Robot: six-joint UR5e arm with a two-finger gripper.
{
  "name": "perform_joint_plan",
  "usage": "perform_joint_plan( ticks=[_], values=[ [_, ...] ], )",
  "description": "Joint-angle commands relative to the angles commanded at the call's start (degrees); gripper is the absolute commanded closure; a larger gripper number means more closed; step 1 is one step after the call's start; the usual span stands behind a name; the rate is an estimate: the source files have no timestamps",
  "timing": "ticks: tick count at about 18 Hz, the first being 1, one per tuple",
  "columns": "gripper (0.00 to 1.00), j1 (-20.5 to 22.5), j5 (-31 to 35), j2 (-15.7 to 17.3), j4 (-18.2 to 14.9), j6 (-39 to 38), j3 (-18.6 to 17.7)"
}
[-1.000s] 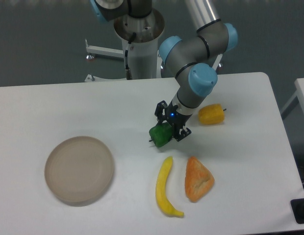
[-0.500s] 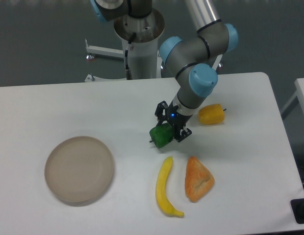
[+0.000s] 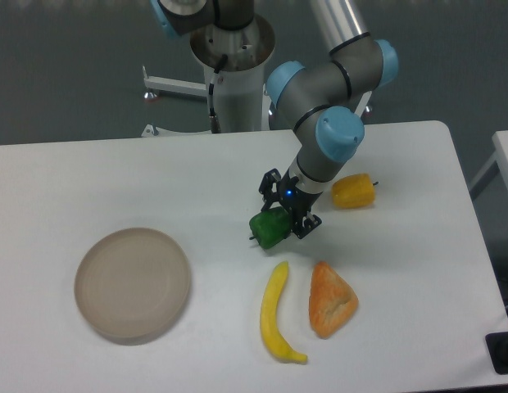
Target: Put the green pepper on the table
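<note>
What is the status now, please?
End effector shut on green pepper, low at the table. Banana and orange wedge lie just below. Plate far off.

The green pepper [image 3: 269,228] is small, glossy and dark green, lumpy and rounded, with a short dark stem poking out to its left. It sits near the middle of the tabletop [image 3: 90,176], slightly right of centre, low at the surface; whether it touches the surface cannot be told. Its right side is hidden behind the end effector [image 3: 288,214], whose black fingers close around it. The tabletop is large, white and smooth, rectangular with rounded corners.
</note>
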Motion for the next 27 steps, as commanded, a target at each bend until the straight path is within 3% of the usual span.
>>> perform_joint_plan(
  ticks=[4, 13, 16, 27],
  values=[
    [0.0, 0.7, 0.17, 0.61, -0.09, 0.97, 0.96],
    [0.0, 5.18, 0.61, 1.32, -0.09, 4.57, 8.87],
    [0.0, 5.36, 4.56, 0.71, -0.09, 5.01, 12.12],
    [0.0, 1.59, 17.92, -5.62, -0.44, 4.92, 23.02]
  ],
)
